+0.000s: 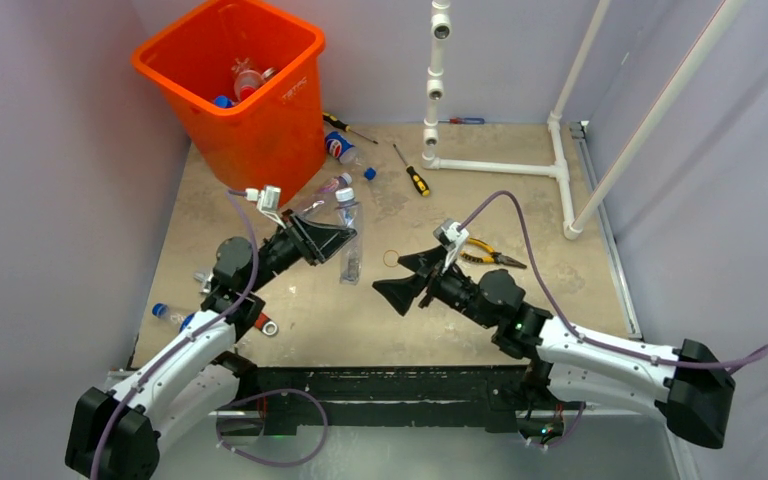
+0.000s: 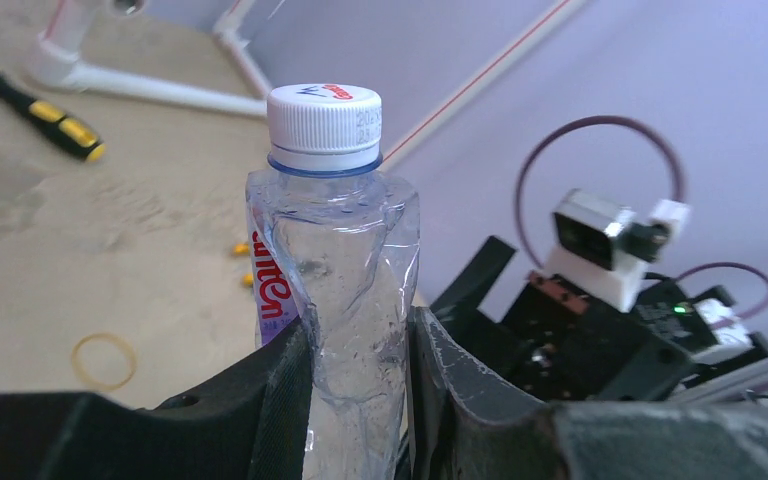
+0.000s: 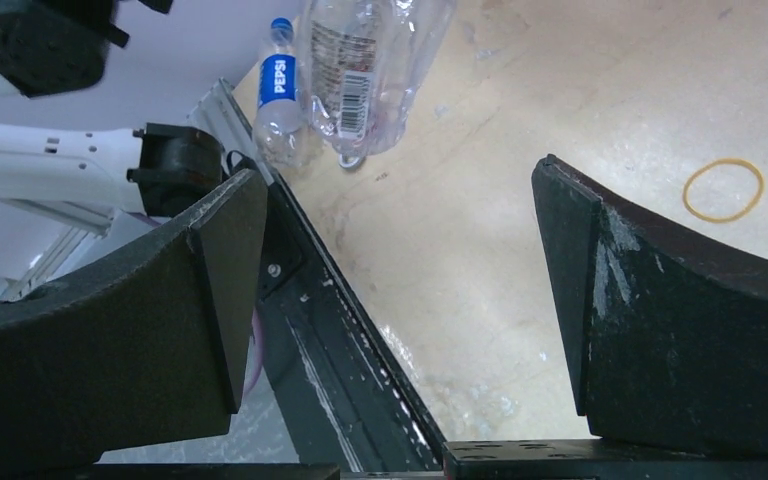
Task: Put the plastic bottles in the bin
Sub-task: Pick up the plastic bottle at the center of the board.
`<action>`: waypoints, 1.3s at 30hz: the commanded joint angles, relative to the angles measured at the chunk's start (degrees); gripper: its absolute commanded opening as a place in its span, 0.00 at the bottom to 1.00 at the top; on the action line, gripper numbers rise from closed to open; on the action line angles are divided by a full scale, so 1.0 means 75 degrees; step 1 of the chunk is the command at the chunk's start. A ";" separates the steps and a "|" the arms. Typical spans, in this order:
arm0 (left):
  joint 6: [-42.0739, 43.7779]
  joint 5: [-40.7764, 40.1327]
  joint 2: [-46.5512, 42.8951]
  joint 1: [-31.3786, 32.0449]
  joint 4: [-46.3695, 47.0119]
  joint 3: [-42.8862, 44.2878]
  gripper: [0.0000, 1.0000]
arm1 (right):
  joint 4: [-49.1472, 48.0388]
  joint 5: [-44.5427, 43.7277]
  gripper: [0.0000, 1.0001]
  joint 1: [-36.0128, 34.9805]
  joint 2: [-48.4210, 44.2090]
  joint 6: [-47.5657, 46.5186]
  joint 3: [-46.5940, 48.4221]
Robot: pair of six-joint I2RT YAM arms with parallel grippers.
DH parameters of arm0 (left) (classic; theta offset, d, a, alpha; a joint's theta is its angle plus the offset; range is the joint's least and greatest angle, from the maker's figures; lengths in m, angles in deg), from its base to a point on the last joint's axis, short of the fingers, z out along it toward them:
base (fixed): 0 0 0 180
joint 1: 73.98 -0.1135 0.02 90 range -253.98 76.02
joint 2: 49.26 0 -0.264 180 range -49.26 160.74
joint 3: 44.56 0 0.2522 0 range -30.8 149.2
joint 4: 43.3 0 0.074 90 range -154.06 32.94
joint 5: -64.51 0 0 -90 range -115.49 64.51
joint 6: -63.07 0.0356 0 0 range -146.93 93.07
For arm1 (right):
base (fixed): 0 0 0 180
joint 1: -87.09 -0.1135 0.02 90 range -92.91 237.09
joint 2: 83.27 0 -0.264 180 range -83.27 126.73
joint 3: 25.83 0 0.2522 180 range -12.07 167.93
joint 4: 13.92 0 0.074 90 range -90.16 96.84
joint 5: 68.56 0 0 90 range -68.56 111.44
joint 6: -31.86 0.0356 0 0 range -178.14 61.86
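While the left gripper [image 2: 355,345] is clenched on a clear white-capped bottle [image 2: 335,260], its fingers [image 2: 280,395] pinching the crumpled body below the shoulder, the step in hand reads as the handover to the right gripper. The bottle sits out over the middle of the table [image 1: 360,320], well apart from the bin in the far left corner. Whether its base is off the surface I cannot tell. The right gripper [image 3: 400,185] hangs well above the table nearby, jaws spread wide with nothing between them. A few bottles [image 1: 245,85] already lie inside the bin. Others wait on the table: a Pepsi bottle [image 1: 340,147] just beside the bin wall and a blue-capped one [image 1: 165,313] near the left arm. The next move, as I judge it, calls for closing the right gripper on the bottle, and only then letting go with the left. The squashed plastic may slip if the grip slackens early.
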 commanded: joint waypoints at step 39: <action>-0.2501 0.0691 0.0463 0.0086 0.5982 -0.0836 0.08 | -0.3556 0.1591 0.54 0.0013 0.2957 0.0615 0.1716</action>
